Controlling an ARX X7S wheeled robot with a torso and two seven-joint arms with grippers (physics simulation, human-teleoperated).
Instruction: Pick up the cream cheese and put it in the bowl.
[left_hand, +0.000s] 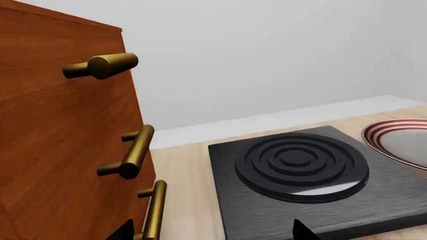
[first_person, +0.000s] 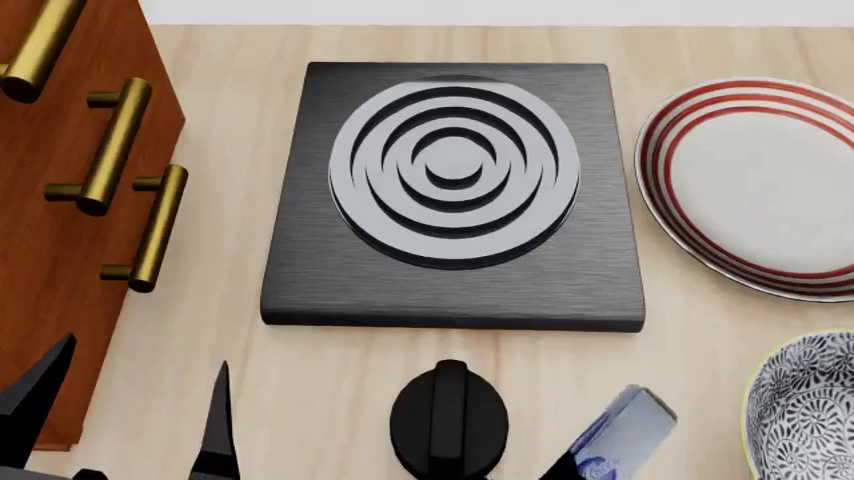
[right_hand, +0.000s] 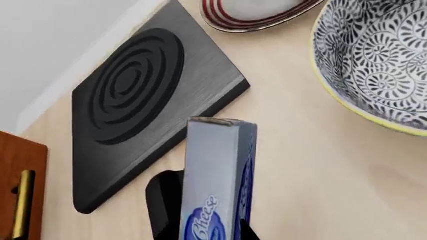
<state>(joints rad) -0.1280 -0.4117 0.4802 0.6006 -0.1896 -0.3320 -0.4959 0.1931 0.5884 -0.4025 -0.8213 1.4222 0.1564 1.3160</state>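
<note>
Left wrist view: the left end effector (left_hand: 210, 231) stood open, holding nothing. Head view: the cream cheese (first_person: 617, 435) hung tilted at the tabletop's (first_person: 240, 60) near edge, beside the bowl (first_person: 807, 410). Right wrist view: the right end effector (right_hand: 200, 210) clamped it.

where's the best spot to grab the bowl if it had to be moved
Probably the thin yellow-green rim of the bowl on the side nearest the cream cheese, coming from above with one finger inside and one outside. The wall is deep and round, too wide to span.

Left end effector (first_person: 127, 425): plain black, tapering pointed fingers.
</note>
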